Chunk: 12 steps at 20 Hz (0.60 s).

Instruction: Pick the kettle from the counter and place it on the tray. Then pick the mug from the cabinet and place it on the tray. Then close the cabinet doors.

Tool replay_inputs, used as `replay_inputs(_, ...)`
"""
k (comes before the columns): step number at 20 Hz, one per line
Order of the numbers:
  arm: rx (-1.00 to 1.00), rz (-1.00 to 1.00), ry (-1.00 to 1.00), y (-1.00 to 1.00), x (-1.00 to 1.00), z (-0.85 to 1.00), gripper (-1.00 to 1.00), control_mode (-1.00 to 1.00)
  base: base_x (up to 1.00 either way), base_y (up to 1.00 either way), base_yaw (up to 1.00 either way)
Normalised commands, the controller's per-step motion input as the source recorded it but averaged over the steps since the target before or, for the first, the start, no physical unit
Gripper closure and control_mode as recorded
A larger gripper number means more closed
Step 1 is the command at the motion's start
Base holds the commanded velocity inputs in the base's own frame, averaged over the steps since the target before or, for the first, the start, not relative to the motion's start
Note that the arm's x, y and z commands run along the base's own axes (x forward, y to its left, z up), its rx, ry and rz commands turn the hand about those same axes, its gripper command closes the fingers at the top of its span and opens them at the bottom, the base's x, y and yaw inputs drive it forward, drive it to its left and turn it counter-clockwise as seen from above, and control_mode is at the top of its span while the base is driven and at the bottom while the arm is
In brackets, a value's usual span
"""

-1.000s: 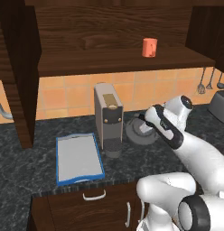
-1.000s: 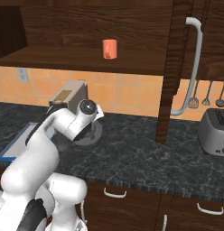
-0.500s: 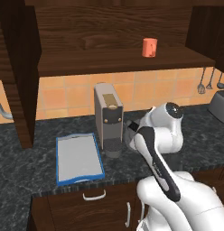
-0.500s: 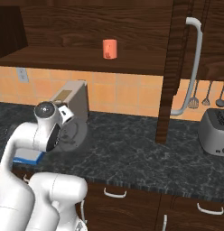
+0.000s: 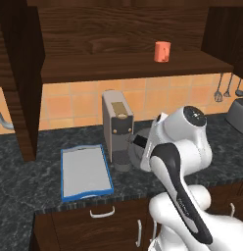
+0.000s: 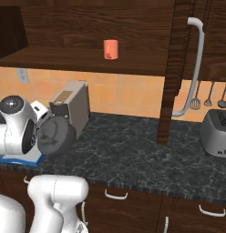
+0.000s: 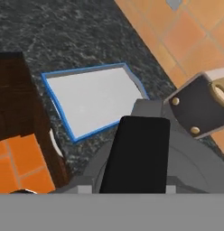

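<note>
The kettle [image 6: 54, 135] is hanging above the tabletop [image 6: 133, 154], carried at the end of the white arm, right in front of the beige-grey coffee machine [image 5: 117, 128]. In the right base view its round dark body is tilting toward the camera, clear of the stone. In the hand view the black handle [image 7: 135, 154] of the kettle is filling the lower centre, running straight up from the bottom edge, with the grey body spreading out beneath it. The tool itself is hiding behind the arm in both base views and its tips are not distinguishable in the hand view, so the pictures alone are not settling whether the jaws are clamped; the kettle is, however, riding off the tabletop with the arm.

The tray [image 5: 86, 171] is lying flat on the tabletop to the left of the coffee machine, its light grey surface bare inside the blue rim. In the hand view it is sitting beyond the kettle's handle, near but apart from it.

The mug [image 5: 162, 51] is standing upright on the inner shelf of the cabinet [image 5: 118, 34]. The cabinet doors [image 6: 183, 68] are standing open, one bearing a long silver bar handle. A toaster [image 6: 217, 133] is sitting at the right end of the tabletop.
</note>
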Motion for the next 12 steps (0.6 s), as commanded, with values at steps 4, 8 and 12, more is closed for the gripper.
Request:
replay_inputs(4,0.11,0.00,0.12,0.60,0.16,0.00,1.00,-1.00,0.00,0.00,0.00)
replay_inputs(8,0.16,-0.02,0.10,0.82,0.43,-0.11,1.00,-1.00,0.00,0.00,0.00)
replay_inputs(12,0.18,-0.03,0.01,0.86,0.37,-0.39,1.00,-1.00,0.00,0.00,0.00)
